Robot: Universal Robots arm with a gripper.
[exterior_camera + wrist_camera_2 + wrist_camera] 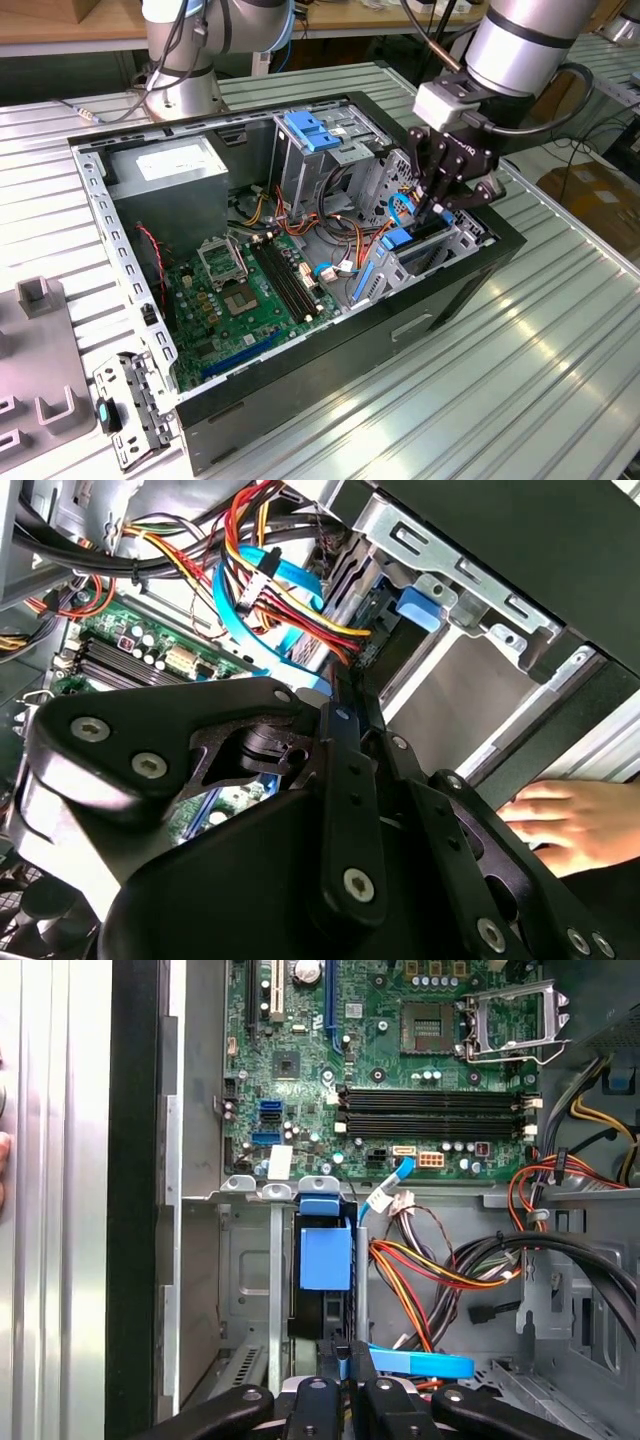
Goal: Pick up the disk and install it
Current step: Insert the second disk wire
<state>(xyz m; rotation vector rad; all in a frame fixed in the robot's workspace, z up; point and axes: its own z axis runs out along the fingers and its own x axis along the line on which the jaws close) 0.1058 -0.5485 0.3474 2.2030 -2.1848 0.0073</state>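
The disk (424, 233) stands on edge inside the metal drive cage (455, 245) at the front corner of the open computer case, toward the exterior view's right. In the first wrist view its dark body (306, 1310) sits in the bay with a blue rail tab (325, 1250) on its end. My gripper (433, 208) is directly over the disk. Its black fingers (360, 1365) are pressed together, and their tips reach the disk's upper edge. In the second wrist view the gripper (345, 692) points at the cage beside the blue tab (418, 610).
Red, yellow and blue cables (385, 205) crowd the cage's side. The motherboard (240, 290), grey power-supply box (170, 165) and light-blue latch plate (312, 130) fill the case. A person's hand (560, 820) rests outside the case wall. A second arm's base (180, 85) stands behind.
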